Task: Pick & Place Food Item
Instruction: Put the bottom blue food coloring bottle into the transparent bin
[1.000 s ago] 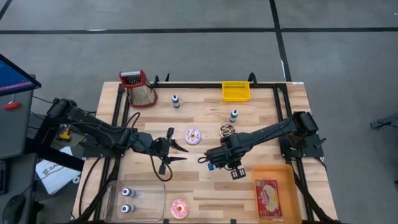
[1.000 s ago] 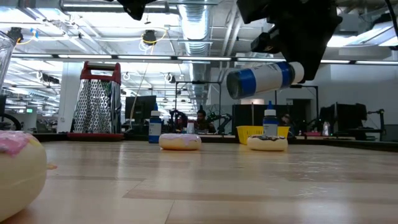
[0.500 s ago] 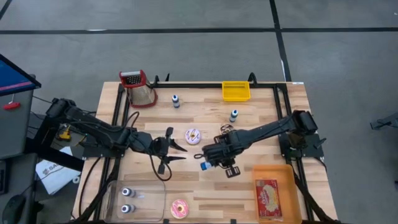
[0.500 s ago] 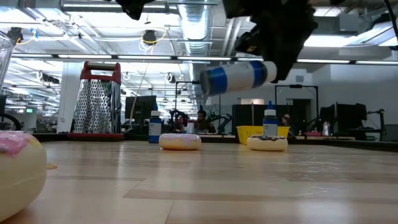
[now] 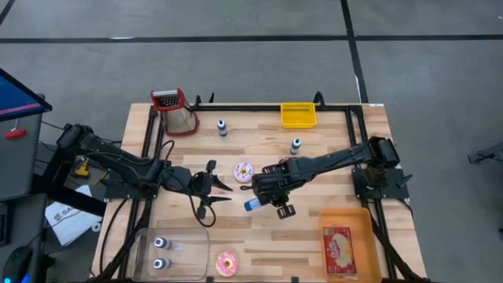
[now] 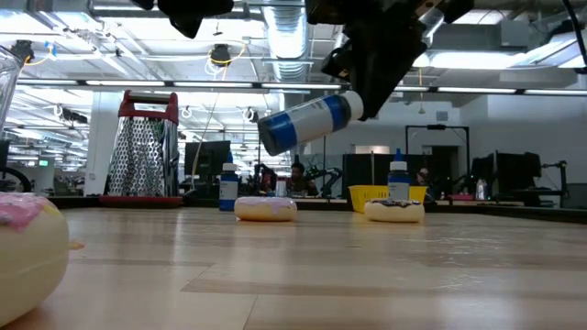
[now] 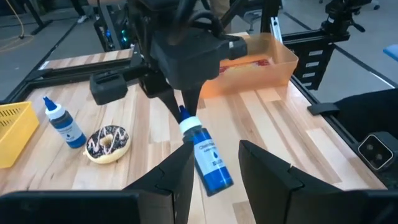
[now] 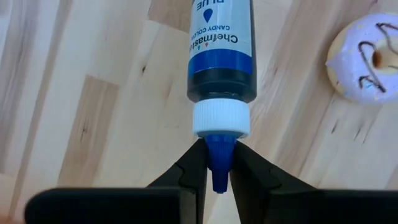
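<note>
pinching the blue tip of a candy colour bottle (image 8: 221, 56), the right gripper (image 8: 216, 163) holds it tilted in the air above the middle of the table (image 5: 259, 236), near the pale frosted donut (image 5: 244, 172). the left gripper (image 5: 212, 189) hangs just off to the side with its fingers (image 7: 264, 165) spread and nothing between them. a chocolate donut (image 7: 107, 142) lies beside another bottle (image 7: 64, 124).

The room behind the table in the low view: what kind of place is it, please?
Probably a robotics lab or workshop in an open industrial hall. It shows bare ceiling ducts, rows of monitors on benches, and a person seated far off at more equipment.
</note>
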